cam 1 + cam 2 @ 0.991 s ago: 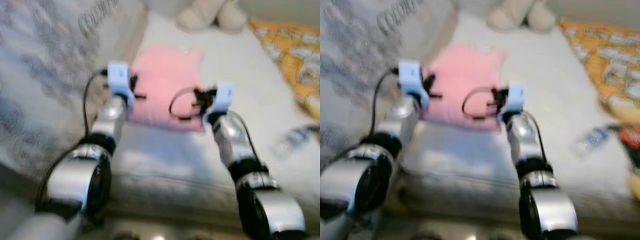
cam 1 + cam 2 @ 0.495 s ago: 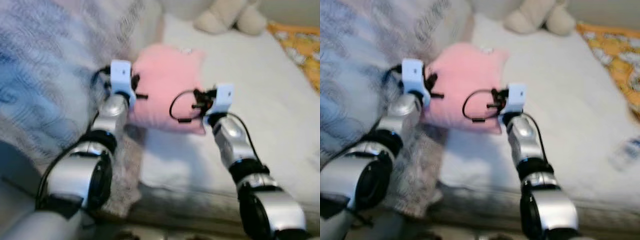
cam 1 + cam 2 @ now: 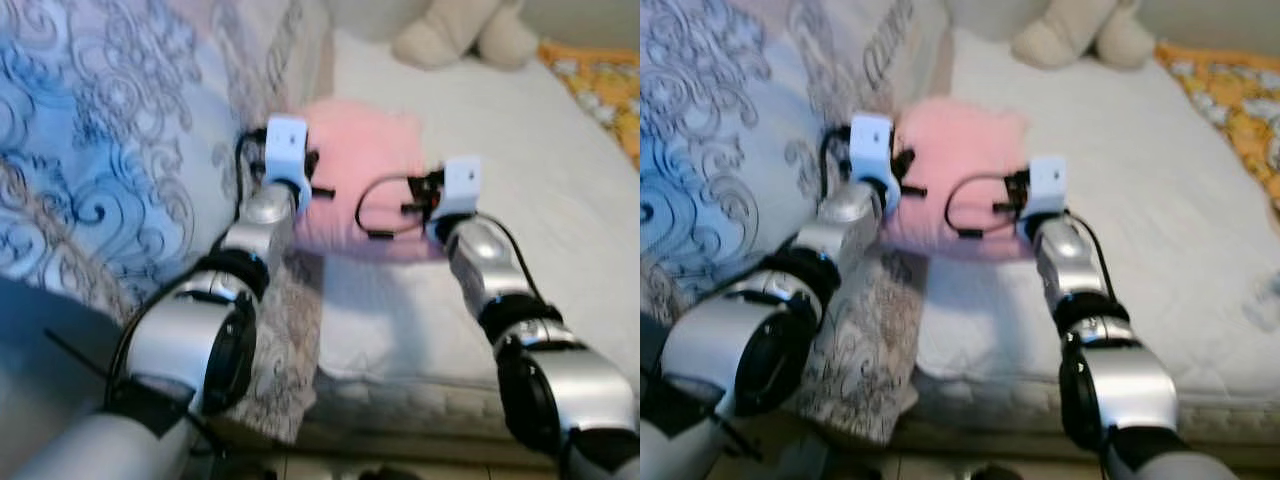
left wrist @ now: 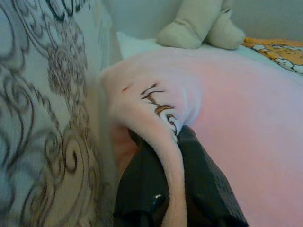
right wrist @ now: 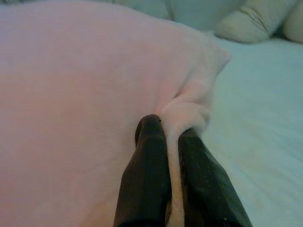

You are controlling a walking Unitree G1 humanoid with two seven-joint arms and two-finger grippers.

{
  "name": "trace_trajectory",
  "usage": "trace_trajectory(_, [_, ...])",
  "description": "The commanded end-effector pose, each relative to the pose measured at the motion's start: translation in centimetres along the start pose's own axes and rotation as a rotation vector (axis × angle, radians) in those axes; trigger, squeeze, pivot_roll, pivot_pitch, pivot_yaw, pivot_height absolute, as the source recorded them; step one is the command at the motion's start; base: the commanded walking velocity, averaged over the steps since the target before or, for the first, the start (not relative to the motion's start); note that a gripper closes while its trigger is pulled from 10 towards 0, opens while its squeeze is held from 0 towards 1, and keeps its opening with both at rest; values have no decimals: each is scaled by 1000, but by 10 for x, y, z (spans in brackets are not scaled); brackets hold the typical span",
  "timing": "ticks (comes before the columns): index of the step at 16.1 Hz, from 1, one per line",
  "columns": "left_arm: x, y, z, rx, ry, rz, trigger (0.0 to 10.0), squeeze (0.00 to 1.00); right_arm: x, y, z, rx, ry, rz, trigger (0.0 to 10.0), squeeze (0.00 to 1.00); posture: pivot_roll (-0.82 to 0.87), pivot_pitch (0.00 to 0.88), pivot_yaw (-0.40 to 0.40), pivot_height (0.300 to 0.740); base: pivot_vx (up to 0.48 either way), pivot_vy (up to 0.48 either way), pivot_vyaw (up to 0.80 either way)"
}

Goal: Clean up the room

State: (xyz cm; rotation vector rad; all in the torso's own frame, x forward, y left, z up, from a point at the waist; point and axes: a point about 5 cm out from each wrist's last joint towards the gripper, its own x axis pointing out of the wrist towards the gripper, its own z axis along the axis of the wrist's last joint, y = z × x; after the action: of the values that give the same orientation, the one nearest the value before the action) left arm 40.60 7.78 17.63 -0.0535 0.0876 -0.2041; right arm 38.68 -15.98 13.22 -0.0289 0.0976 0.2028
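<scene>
- Patterned blanket (image 3: 90, 150), grey-blue with scrollwork, is hanging at 9 o'clock beside the white bed (image 3: 560, 190).
- Left gripper (image 4: 173, 156) is pinching the pink pillow (image 3: 365, 180) by its left edge; the left wrist view is showing brown embroidery there, unseen from the head.
- The pillow, soft and fuzzy, is held above the bed between both grippers.
- Right gripper (image 5: 171, 142) is clamping a fold at the right edge.
- Beige plush toy (image 3: 465, 30) is sitting at 12 o'clock; orange printed fabric (image 3: 600, 85) is lying at 2 o'clock.
</scene>
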Motion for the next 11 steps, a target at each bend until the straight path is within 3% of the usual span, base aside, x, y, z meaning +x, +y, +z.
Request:
trace_trajectory(1, [-3,4,-12,-58,38,68,10000,0,-2,-5,-3,-37,16,-2,10000,0,-33,66,5,740,0,0,0])
trace_trajectory(2, [-4,1,-17,-83,49,75,10000,0,-3,-6,-6,-50,29,4,10000,0,-40,87,2,740,0,0,0])
trace_trajectory(3, [-7,-12,-32,-149,91,87,10000,0,-6,-9,-13,-92,76,21,10000,0,-42,108,-4,740,0,0,0])
trace_trajectory(6, [-14,-36,-53,-209,148,91,10000,0,-9,-21,-15,-127,118,21,10000,0,-44,137,-27,740,0,0,0])
trace_trajectory(8, [-18,-40,-63,-211,169,113,10000,0,-11,-26,-17,-109,134,-9,10000,0,-46,151,-42,740,0,0,0])
trace_trajectory(11, [-20,-42,-67,-182,169,112,10000,0,-13,-21,-29,-93,162,-11,10000,0,-47,162,-47,740,0,0,0])
